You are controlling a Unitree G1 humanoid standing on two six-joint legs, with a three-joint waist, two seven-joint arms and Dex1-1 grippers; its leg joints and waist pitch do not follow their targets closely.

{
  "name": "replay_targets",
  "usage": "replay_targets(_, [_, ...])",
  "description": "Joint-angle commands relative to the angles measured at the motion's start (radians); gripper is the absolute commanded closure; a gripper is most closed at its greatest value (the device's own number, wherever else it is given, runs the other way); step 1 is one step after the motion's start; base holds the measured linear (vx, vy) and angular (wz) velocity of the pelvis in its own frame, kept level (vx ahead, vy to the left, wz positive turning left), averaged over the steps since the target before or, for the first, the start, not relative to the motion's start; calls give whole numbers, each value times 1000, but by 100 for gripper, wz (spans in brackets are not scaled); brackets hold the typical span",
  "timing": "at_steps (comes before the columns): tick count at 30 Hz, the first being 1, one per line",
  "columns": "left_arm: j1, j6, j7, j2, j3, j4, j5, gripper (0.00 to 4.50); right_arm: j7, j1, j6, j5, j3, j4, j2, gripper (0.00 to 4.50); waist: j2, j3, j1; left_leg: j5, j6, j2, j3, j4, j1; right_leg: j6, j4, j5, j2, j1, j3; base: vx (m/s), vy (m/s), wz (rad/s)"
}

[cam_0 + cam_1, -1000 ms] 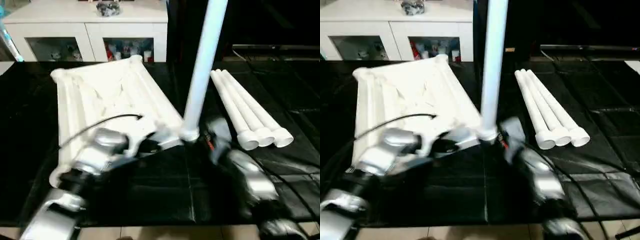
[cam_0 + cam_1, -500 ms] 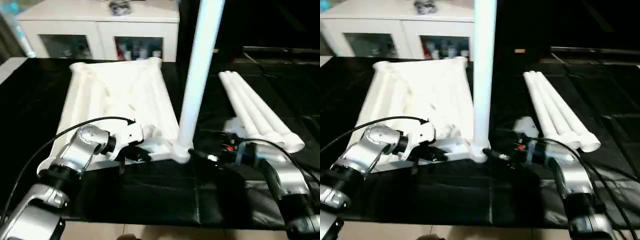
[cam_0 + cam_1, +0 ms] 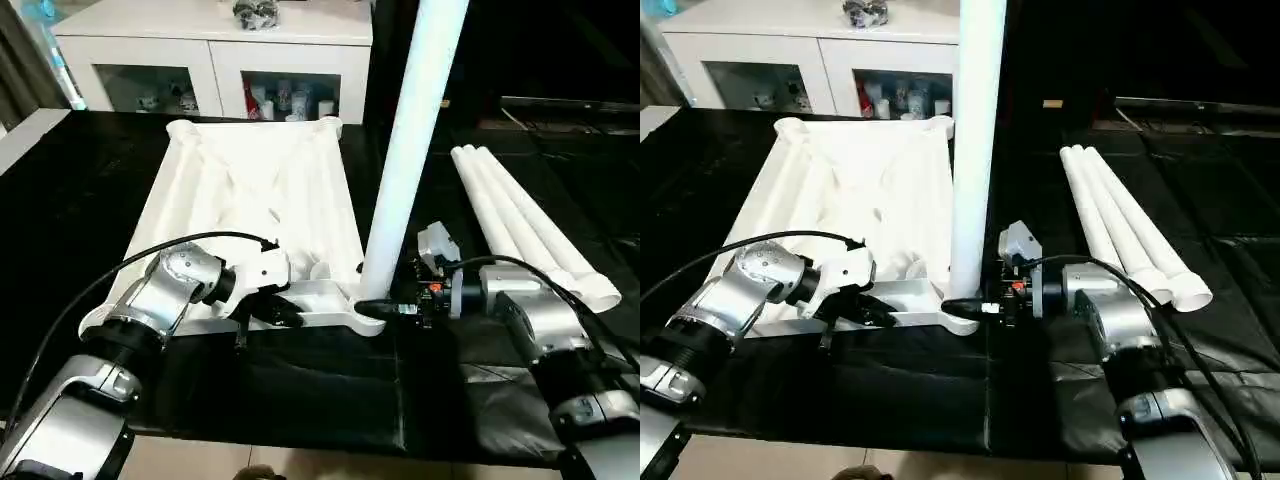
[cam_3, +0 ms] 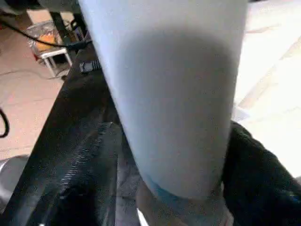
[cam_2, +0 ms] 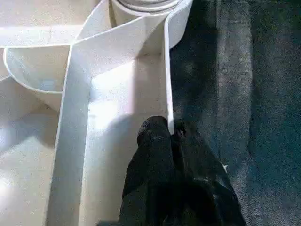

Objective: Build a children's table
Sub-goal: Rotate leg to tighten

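Note:
The children's table top (image 3: 250,190) lies upside down on the black surface, white, with its ribbed underside up. One white leg (image 3: 405,150) stands upright in the near right corner socket (image 3: 365,318). My left gripper (image 5: 171,129) is shut on the thin near rim wall of the top, close to that corner. My right gripper (image 3: 385,308) reaches in from the right at the foot of the upright leg (image 4: 174,94) and is shut on it, with a finger on each side. Three more legs (image 3: 530,225) lie side by side on the right.
A white glass-door cabinet (image 3: 210,50) stands behind the work surface. The black surface (image 3: 320,400) has bare room in front of the table top, up to its near edge. Black cables run along both forearms.
The head camera has shifted. My right gripper has moved left to the foot of the upright leg and closed on it. The left gripper stays on the rim.

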Motion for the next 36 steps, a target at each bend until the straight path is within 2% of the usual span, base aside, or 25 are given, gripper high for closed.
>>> replay_targets(1, [-9,-17,-38,-3,-39,7,20,450,25,-23,1,-12,11,13,-6,166,-9,-67,-4,-117,74,77,-30,-61,12,-165,-73,-198,-117,46,68,0,0,0])
replay_targets(4, [-9,-19,-37,-4,-38,11,17,450,36,-30,2,-17,14,31,-7,179,-8,-68,-3,-119,73,78,-30,-61,12,-163,-73,-204,-117,46,68,0,0,0])
replay_targets(6, [-10,-23,-37,-4,-36,16,16,450,43,-31,-5,-23,20,46,-8,210,-9,-69,-3,-111,75,78,-30,-60,12,-164,-71,-189,-116,46,68,0,0,0])
replay_targets(11, [-13,-16,-33,-11,-24,26,9,450,47,-33,-11,-22,25,56,-4,240,-7,-69,-2,-116,74,78,-30,-60,13,-168,-71,-187,-117,46,68,0,0,0])
replay_targets(15, [-18,2,-19,-23,0,39,-11,450,52,-21,-8,-22,29,47,2,245,-3,-68,-2,-129,68,78,-30,-60,14,-168,-74,-203,-117,46,67,0,0,0])
replay_targets(17, [-18,6,-15,-26,4,41,-16,450,52,-18,-8,-22,30,44,3,246,-5,-69,-1,-122,69,78,-30,-60,13,-170,-72,-188,-117,47,68,0,0,0])
replay_targets(21, [-12,36,19,-42,33,38,-38,450,38,33,21,2,26,-12,16,248,-5,-70,3,-117,73,80,-31,-60,14,-170,-71,-174,-117,47,69,0,0,0])
replay_targets(22, [-11,40,26,-45,37,37,-40,450,33,42,24,7,24,-21,20,248,0,-70,4,-117,74,81,-31,-60,14,-171,-70,-172,-117,46,69,0,0,0])
replay_targets(25, [-1,98,95,-77,70,7,-61,450,-74,102,42,22,-10,-57,61,248,-3,-69,11,-126,69,81,-31,-61,15,-168,-73,-181,-118,45,70,0,0,0])
replay_targets(27, [6,137,127,-96,86,-22,-75,450,-139,130,69,38,-35,-74,92,248,-2,-65,12,-150,56,82,-33,-64,17,-162,-80,-228,-122,43,70,0,0,0])
replay_targets(28, [13,160,151,-112,93,-46,-81,450,-212,141,65,25,-47,-74,120,248,-4,-63,9,-171,46,79,-34,-68,17,-149,-85,-285,-123,46,68,0,0,0])
replay_targets(29, [17,175,166,-122,97,-61,-85,450,-261,148,60,13,-53,-73,138,248,-2,-59,6,-191,34,80,-34,-71,21,-138,-92,-330,-122,40,69,0,0,0])
replay_targets(30, [22,201,197,-145,102,-83,-88,450,-331,153,82,18,-68,-75,178,248,-2,-56,-3,-220,17,81,-39,-77,23,-131,-95,-373,-125,42,70,0,0,0])
replay_targets(31, [26,231,226,-170,108,-105,-93,450,-417,150,105,15,-84,-68,224,248,-5,-53,-10,-237,13,79,-39,-80,23,-125,-101,-403,-124,40,68,0,0,0])
replay_targets(32, [28,245,238,-181,110,-115,-95,450,-454,149,120,16,-92,-68,244,248,-6,-49,-24,-271,0,74,-42,-82,25,-110,-109,-468,-126,41,65,0,0,0])
replay_targets(33, [29,262,262,-201,112,-128,-94,450,-511,145,137,19,-104,-64,282,248,-5,-49,-29,-279,-5,74,-43,-82,27,-102,-111,-489,-128,43,66,0,0,0])
replay_targets(34, [23,287,308,-236,111,-132,-85,450,-603,115,143,9,-114,-24,339,248,-6,-47,-40,-296,-8,70,-44,-82,29,-88,-119,-530,-128,39,65,0,0,0])
replay_targets(36, [19,302,329,-254,110,-135,-80,450,-651,98,140,-1,-117,-2,368,248,-8,-45,-59,-301,-12,63,-49,-85,21,-57,-125,-577,-126,45,60,0,0,0])
